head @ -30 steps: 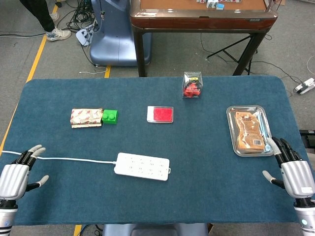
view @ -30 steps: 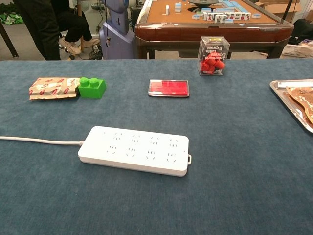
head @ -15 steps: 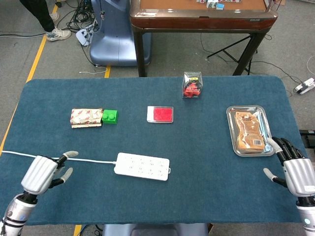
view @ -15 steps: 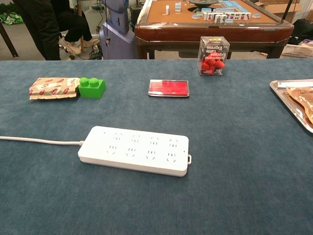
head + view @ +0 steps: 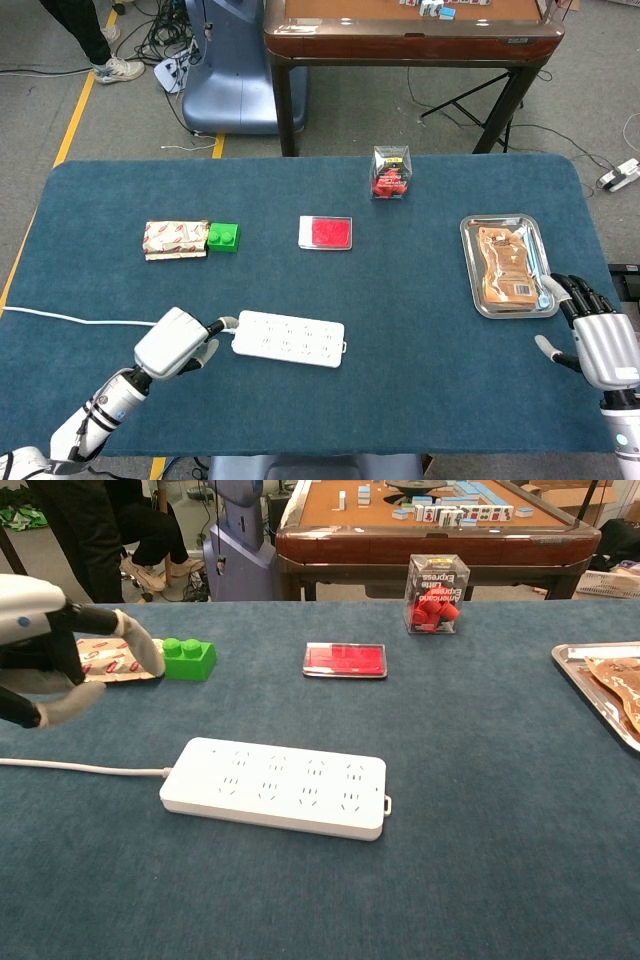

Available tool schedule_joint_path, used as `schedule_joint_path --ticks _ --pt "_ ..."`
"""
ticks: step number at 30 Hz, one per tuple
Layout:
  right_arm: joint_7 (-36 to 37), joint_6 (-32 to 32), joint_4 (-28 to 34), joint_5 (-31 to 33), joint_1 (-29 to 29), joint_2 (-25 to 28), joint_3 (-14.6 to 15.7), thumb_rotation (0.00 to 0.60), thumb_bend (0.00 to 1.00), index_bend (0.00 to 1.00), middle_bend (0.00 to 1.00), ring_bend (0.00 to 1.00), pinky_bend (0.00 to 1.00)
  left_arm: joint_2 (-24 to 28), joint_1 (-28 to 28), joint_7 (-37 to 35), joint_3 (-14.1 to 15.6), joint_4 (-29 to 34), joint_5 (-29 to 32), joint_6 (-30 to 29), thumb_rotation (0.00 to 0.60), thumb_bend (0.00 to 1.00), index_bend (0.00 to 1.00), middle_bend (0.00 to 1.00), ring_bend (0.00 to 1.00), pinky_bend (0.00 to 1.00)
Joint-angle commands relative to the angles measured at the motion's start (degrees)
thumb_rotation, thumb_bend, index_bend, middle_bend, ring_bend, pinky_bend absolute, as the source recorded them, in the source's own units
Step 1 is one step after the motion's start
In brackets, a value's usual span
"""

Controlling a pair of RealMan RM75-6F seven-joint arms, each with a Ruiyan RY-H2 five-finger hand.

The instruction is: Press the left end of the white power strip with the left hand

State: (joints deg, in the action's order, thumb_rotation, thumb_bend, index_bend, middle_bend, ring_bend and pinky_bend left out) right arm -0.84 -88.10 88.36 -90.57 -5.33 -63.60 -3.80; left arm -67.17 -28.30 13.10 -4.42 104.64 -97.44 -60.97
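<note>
The white power strip (image 5: 288, 339) (image 5: 275, 787) lies flat near the table's front, its cord (image 5: 80, 321) running off to the left. My left hand (image 5: 175, 343) (image 5: 45, 658) hovers just left of the strip's left end, holding nothing. Its fingers (image 5: 222, 324) are apart and point toward that end. In the chest view the hand is raised above the cloth, not touching the strip. My right hand (image 5: 603, 342) hovers open at the table's right front edge, below the tray.
A wrapped snack packet (image 5: 175, 238) and a green brick (image 5: 223, 237) lie behind the left hand. A red flat box (image 5: 325, 232) sits mid-table and a clear box of red pieces (image 5: 391, 172) at the back edge. A metal tray (image 5: 466, 240) holding a packet stands right.
My left hand has swept right from the table's front left corner, along the cord, up to the strip's left end, and now shows in the chest view. The right hand barely moved.
</note>
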Motion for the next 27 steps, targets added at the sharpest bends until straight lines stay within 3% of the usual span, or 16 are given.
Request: schedule_joint_path --ticks 1,27 --pt "-0.08 0.32 0.01 0.26 -0.18 0.03 -0.12 0.6 0.16 0.15 0.17 0.14 0.32 -1.43 -1.55 1.74 -0.3 -0.5 1.75 1.89 0.6 0.58 0.36 1.0 1.0 1.0" --pt "-2.24 1.28 2.15 0.41 -1.14 0.49 -0.47 0.6 0.16 0.15 0.17 0.14 0.34 -8.23 -5.26 12.47 2.37 -3.85 11.55 7.91 0.6 0.59 0.32 1.0 1.0 1.0"
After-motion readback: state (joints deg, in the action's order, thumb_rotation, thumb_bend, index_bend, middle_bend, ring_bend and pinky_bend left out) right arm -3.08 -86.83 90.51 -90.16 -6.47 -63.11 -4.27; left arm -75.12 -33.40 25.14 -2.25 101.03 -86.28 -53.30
